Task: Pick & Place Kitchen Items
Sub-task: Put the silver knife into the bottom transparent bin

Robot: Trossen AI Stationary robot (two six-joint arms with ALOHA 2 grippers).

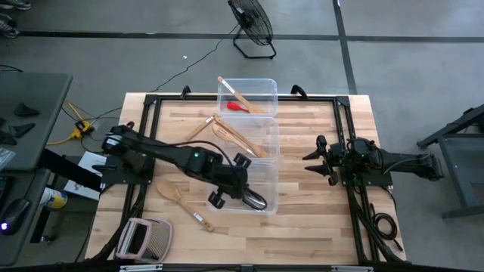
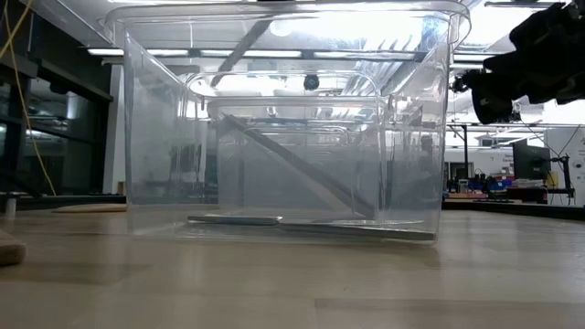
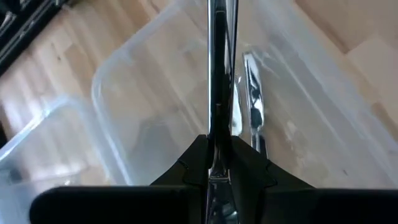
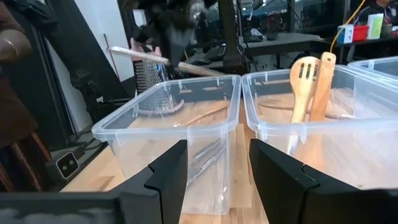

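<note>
While the left gripper (image 1: 243,198) was clenched on a metal utensil (image 3: 217,74) above the near tub (image 1: 268,198), we noted its long axis running along the tub's length.

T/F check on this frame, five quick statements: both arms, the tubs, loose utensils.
1. The left gripper is shut on a silver metal utensil over the nearest tub. True.
2. The right gripper is inside a tub. False: it waits over bare table at the right, fingers apart, holding nothing.
3. The red utensil lies in the farthest tub. True.
4. Every wooden utensil is already in a tub. False: a wooden spoon lies on the table left of the nearest tub.
5. The nearest tub is empty. False: silver cutlery already lies in it.
</note>
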